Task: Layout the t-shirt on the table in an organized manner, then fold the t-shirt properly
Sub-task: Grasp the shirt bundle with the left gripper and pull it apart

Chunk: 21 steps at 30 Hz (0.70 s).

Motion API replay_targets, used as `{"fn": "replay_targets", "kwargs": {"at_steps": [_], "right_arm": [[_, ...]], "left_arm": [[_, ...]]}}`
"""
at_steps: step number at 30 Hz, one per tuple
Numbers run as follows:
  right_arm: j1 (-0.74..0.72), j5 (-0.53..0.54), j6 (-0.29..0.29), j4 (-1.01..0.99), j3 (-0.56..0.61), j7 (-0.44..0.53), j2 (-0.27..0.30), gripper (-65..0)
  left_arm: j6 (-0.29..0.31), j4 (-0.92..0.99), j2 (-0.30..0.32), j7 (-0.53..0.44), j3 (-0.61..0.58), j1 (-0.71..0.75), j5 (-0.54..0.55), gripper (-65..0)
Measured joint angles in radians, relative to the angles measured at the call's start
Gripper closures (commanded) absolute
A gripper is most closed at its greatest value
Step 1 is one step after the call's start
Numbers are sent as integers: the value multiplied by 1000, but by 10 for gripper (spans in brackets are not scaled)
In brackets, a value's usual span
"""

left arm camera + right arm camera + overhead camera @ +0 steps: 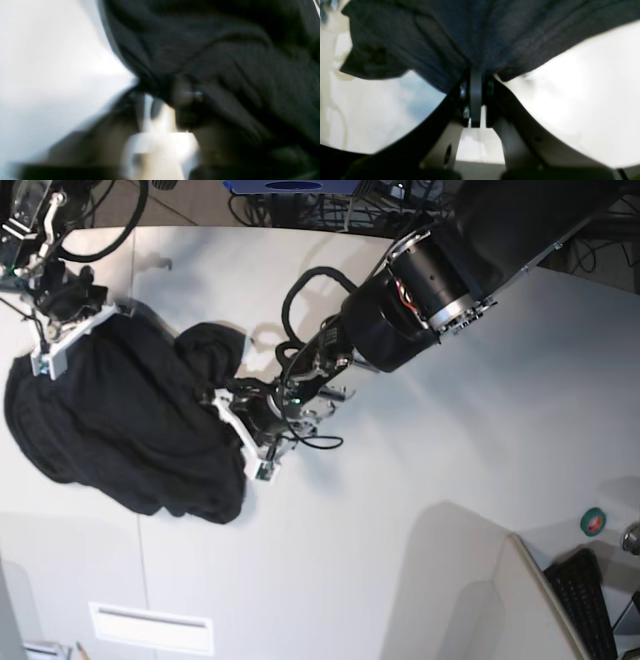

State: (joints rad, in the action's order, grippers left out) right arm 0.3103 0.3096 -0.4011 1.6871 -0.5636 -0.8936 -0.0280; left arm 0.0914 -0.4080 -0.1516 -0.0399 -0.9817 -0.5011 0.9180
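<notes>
The black t-shirt (120, 420) lies crumpled in a heap on the left part of the off-white table (400, 530). At its upper left edge my right gripper (75, 335) holds it. In the right wrist view the jaws (476, 75) are pressed together on a fold of dark cloth (470, 30) that spreads away above the table (582, 87). My left gripper (232, 425) sits at the heap's right edge. The left wrist view is blurred; black fabric (225, 50) bunches into the closing left gripper (185, 97) over the pale table (50, 62). No print shows.
A thick black arm (430, 290) reaches in from the top right. Cables (300, 290) loop near it. A keyboard (590, 600) and a small green and red round thing (594, 522) sit at the lower right, beyond a raised panel edge (540, 590). A thin seam (140, 520) crosses the table.
</notes>
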Motion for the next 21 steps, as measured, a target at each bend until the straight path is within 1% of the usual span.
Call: {"fn": "replay_targets", "kwargs": {"at_steps": [1, 4, 6, 9, 11, 13, 14, 16, 17, 18, 19, 21], "right_arm": [[5, -1, 0, 14, -2, 0, 3, 0], [18, 6, -1, 55, 0, 8, 7, 0], [39, 20, -3, 88, 1, 11, 20, 0], [59, 15, -3, 118, 0, 8, 28, 0], [57, 17, -4, 129, -7, 6, 42, 0], [50, 4, -3, 129, -37, 11, 69, 0], [42, -3, -1, 127, -46, 8, 80, 0], [27, -8, 0, 124, -42, -2, 103, 0], [16, -1, 0, 124, -38, -2, 110, 0], [0, 2, 0, 121, -37, 2, 110, 0], [-19, 6, 0, 109, -35, 4, 110, 0], [-58, 2, -3, 85, -34, -1, 111, 0]], "left_arm": [[14, 13, 0, 0, 23, 0, 0, 0], [12, 50, 1, -2, 77, -16, 0, 0], [11, 50, 6, -2, 102, -12, -1, 0], [15, -18, 37, 2, 152, 30, -3, 0], [2, -124, 96, 8, 192, 80, -5, 0], [-82, -273, 193, 6, 239, 154, 0, 0], [-132, -365, 254, 2, 261, 196, 3, 0], [-216, -552, 361, 0, 294, 287, 5, 0], [-233, -634, 397, 0, 297, 326, 6, 0], [-248, -713, 424, 2, 293, 365, 3, 0], [-257, -777, 436, 0, 289, 402, 1, 0], [-268, -875, 443, 6, 282, 473, -33, 0]]}}
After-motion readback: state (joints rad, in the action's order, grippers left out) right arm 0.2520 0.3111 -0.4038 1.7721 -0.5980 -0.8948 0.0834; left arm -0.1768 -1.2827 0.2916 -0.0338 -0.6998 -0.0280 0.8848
